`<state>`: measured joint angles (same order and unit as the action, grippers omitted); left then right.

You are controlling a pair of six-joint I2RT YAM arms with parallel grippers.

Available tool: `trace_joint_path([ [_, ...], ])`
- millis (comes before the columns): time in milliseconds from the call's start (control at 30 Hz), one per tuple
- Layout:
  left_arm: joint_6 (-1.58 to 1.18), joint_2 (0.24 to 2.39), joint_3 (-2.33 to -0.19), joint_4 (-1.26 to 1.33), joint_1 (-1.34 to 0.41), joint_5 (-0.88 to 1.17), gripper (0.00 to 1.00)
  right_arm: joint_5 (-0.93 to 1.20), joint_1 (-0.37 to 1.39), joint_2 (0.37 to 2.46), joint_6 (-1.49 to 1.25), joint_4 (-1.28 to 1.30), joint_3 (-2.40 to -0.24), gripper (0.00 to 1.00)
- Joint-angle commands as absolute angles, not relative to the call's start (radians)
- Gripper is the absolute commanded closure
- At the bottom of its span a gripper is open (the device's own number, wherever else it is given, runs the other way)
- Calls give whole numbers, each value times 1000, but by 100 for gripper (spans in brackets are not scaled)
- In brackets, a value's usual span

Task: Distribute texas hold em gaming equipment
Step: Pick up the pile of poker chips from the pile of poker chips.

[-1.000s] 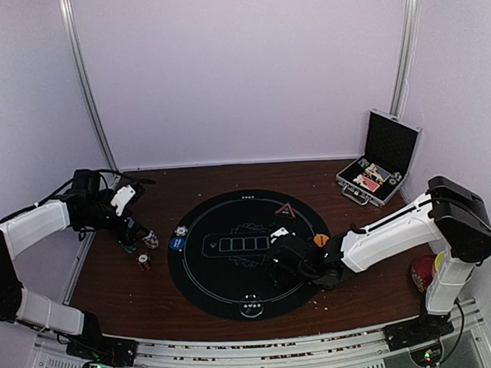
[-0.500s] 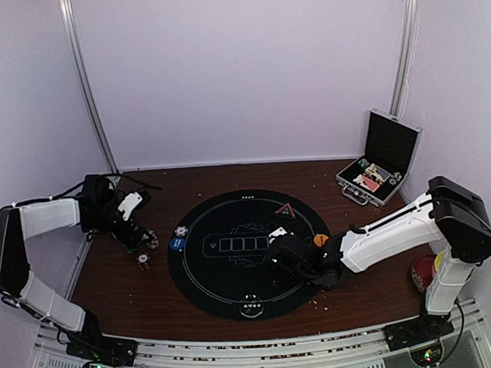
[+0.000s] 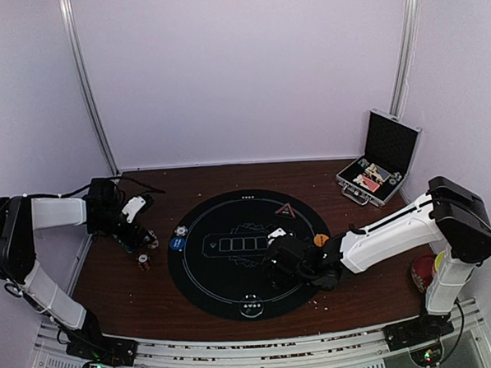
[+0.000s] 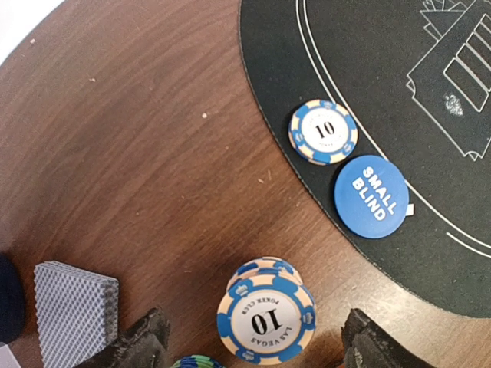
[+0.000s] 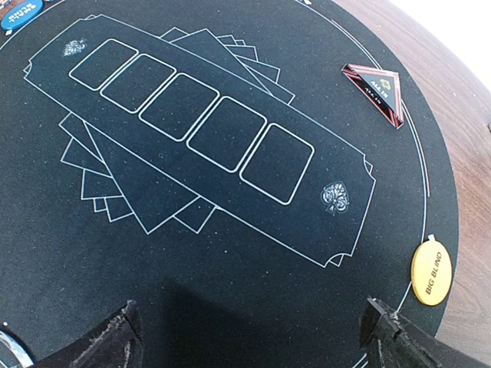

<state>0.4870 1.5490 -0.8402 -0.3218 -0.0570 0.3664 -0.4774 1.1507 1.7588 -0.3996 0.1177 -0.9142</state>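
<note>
Left fingers narrowed astride chip stack, still apart, right fingers apart, case holding chips

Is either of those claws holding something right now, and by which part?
Nothing is held. The left gripper stands open, one finger on each side of the blue chip stack, not touching it. The right gripper hangs open over the black mat.

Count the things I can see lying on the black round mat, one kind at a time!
Blue-and-cream striped round poker chip: 1
Round plastic blind discs, the blue disc and the orange disc: 2
Red triangle marker: 1
Round dealer disc: 1
Total: 5
</note>
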Motion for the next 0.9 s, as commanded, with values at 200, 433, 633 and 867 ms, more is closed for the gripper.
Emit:
trace_joint_path([
  [200, 469, 1571, -865, -279, -54, 375, 27, -513, 1162, 1768, -397, 129, -942, 0],
  [433, 469, 1575, -866, -279, -54, 385, 33, -517, 1163, 1771, -398, 129, -944, 0],
  [633, 467, 1589, -871, -280, -53, 389, 35, -518, 1164, 1771, -397, 130, -945, 0],
  [867, 468, 1586, -872, -284, -54, 400, 38, -520, 1165, 1775, -396, 132, -947, 0],
])
